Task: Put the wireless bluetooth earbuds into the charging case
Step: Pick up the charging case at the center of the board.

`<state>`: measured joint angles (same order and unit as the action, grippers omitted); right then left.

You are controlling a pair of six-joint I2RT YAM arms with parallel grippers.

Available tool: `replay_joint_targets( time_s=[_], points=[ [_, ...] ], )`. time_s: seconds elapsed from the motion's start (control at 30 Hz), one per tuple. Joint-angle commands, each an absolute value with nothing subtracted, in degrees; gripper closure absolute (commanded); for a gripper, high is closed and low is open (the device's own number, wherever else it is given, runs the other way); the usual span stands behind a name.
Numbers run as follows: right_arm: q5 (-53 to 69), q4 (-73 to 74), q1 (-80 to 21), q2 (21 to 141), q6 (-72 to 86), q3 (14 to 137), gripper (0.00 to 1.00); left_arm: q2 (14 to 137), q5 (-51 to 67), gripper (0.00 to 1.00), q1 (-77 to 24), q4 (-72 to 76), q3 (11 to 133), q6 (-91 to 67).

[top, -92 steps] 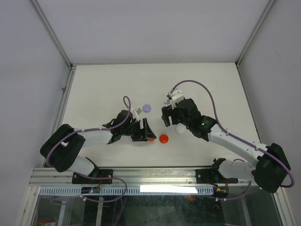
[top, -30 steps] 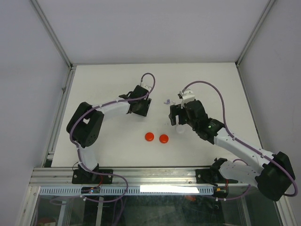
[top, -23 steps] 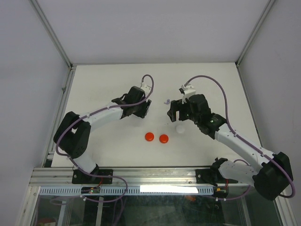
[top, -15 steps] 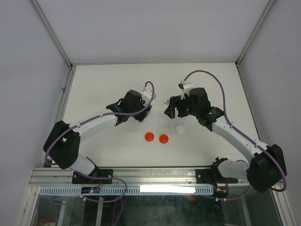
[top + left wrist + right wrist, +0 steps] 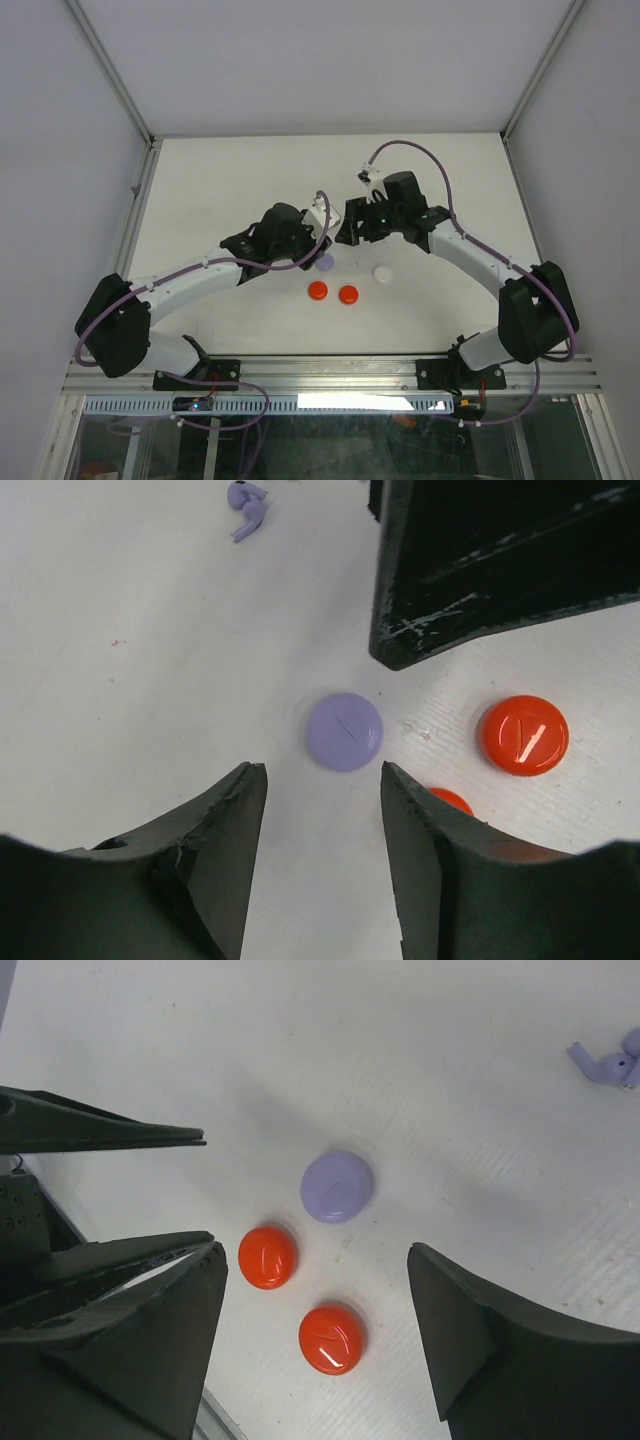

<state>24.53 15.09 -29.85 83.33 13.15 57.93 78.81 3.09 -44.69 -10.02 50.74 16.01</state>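
L claw (image 5: pixel 322 775): released, parted, gripped nothing; hovered just short of lilac disc (image 5: pixel 344 731).
R claw (image 5: pixel 315 1250): released, spread wide, empty; looked down on lilac disc & red discs (image 5: pixel 267 1256).
Earbuds (image 5: pixel 245 510): lilac pair, touching, on bare table (image 5: pixel 120 660); not made out in top view, prob. hidden under R arm.
Bearing: judged far & right of lilac disc, well apart fr. both claws; beyond disc for L, out past one fingertip for R.
Long axis: stems slanted, not lined up w/ either gap; wrist turn likely needed.
Nearer arm: prob. R, sat betw. L claw & earbuds.
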Motion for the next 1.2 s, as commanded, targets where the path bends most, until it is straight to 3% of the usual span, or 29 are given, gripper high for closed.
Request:
replay_joint_targets(
  time_s=[0.0, 0.37, 1.0, 1.17],
  points=[
    [21.1, 15.1, -29.3, 82.3, 12.2, 57.8, 0.24, 80.4, 0.3, 0.47, -44.9, -6.8, 50.5, 5.3],
    [17.8, 14.4, -30.8, 82.0, 10.5, 55.2, 0.24, 81.5, -1.1, 0.26, -44.8, -6.2, 48.7, -14.8],
    [11.9, 13.2, -33.6, 83.0, 10.0, 53.7, 0.25, 89.9, -4.8, 0.27, -44.8, -11.2, 52.3, -23.6],
    [9.8, 13.0, -33.6, 81.8, 10.2, 52.3, 0.25, 92.5, -6.3, 0.26, -45.9, -11.6, 54.7, -19.4]
  ],
)
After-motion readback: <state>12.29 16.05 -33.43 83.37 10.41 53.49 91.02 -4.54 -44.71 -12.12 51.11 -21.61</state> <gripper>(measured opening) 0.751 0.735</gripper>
